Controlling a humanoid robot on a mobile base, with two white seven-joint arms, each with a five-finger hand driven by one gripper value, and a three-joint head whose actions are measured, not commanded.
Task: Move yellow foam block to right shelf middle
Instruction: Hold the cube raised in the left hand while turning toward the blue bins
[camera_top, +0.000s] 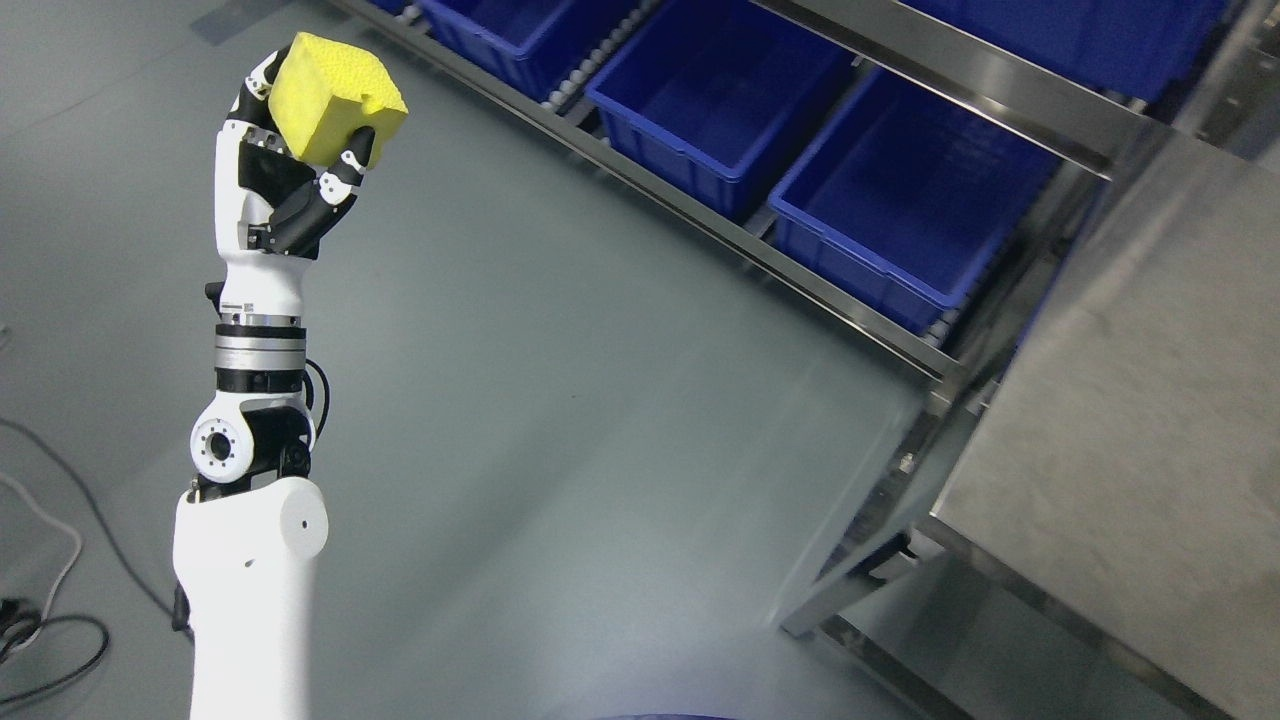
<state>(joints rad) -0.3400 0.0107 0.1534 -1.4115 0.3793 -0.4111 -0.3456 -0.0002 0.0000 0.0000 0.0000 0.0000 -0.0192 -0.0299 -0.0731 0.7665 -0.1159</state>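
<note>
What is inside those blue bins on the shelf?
The two blue bins in full view, the middle one and the right one, show only bare blue floors. The metal rail above covers their far ends, and the other bins are cut off, so their contents stay unseen.

The left arm (250, 590) has a glossy white forearm shell, a round silver-and-black wrist joint ringed with small screws, and banded metal collars above. The left hand (285, 180) is white with black finger segments; a thin black cable loops beside the wrist.
</note>
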